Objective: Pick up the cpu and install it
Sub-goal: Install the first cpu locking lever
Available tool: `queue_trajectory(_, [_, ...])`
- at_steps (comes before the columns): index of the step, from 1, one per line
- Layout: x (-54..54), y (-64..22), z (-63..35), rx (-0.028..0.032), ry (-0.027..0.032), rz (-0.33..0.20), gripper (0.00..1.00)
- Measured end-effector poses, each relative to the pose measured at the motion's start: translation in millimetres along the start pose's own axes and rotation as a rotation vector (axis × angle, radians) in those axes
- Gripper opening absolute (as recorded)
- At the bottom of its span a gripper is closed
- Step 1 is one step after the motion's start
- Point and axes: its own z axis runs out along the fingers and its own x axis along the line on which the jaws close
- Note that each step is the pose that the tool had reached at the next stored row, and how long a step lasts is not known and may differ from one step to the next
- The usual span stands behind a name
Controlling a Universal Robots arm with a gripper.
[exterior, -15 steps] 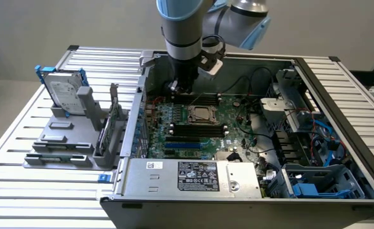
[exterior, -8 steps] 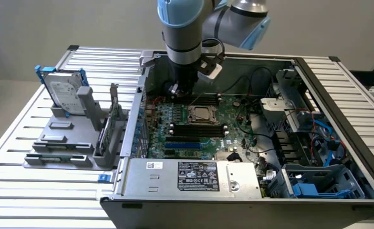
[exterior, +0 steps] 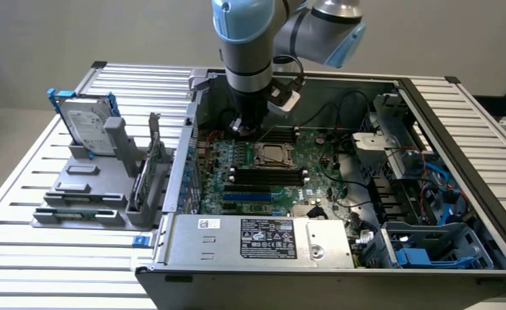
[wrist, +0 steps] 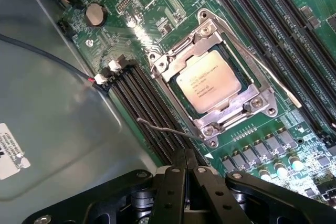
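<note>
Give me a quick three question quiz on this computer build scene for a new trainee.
1. True or false: the cpu lies inside the metal frame of the socket on the motherboard.
2. Pick one. The gripper is: A) open and empty; B) shut, holding nothing; C) shut on the cpu.
3. Fill in the gap: the hard drive stands upright in the grey holder on the exterior view's ____ of the computer case.

Key: 1 true; 2 B; 3 left.
</note>
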Motion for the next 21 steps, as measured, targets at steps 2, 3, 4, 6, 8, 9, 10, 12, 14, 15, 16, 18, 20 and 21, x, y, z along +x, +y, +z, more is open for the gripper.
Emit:
queue_trajectory(2, [-0.4,0.1,1.3,-0.0099,-0.0069,-0.003,0.11])
queue_trajectory(3, [-0.6,0.1,2.1,-0.0145,-0.0099,-0.004,0.11])
queue_trajectory(4, [-0.6,0.0,2.8,-0.0185,-0.0128,-0.005,0.11])
queue_trajectory(6, [-0.7,-0.2,5.3,-0.0228,-0.0163,-0.006,0.11])
queue_trajectory(8, [-0.6,-0.4,7.9,-0.0247,-0.0189,-0.006,0.11])
queue_trajectory(9, [-0.5,-0.6,9.3,-0.0255,-0.0199,-0.006,0.11])
queue_trajectory(10, [-0.2,-0.9,10.7,-0.0265,-0.0211,-0.007,0.11])
queue_trajectory(12, [1.4,-1.9,13.1,-0.0285,-0.0236,-0.007,0.11])
queue_trajectory(14, [3.1,-3.0,14.9,-0.0309,-0.0270,-0.008,0.11])
queue_trajectory(15, [3.8,-3.2,15.5,-0.0327,-0.0296,-0.008,0.11])
queue_trajectory(16, [4.4,-3.4,15.9,-0.0356,-0.0332,-0.009,0.11])
queue_trajectory(18, [5.1,-3.5,16.4,-0.0417,-0.0413,-0.010,0.11])
queue_trajectory(20, [5.8,-3.6,16.7,-0.0485,-0.0504,-0.011,0.11])
queue_trajectory(21, [6.3,-3.6,16.8,-0.0518,-0.0551,-0.012,0.11])
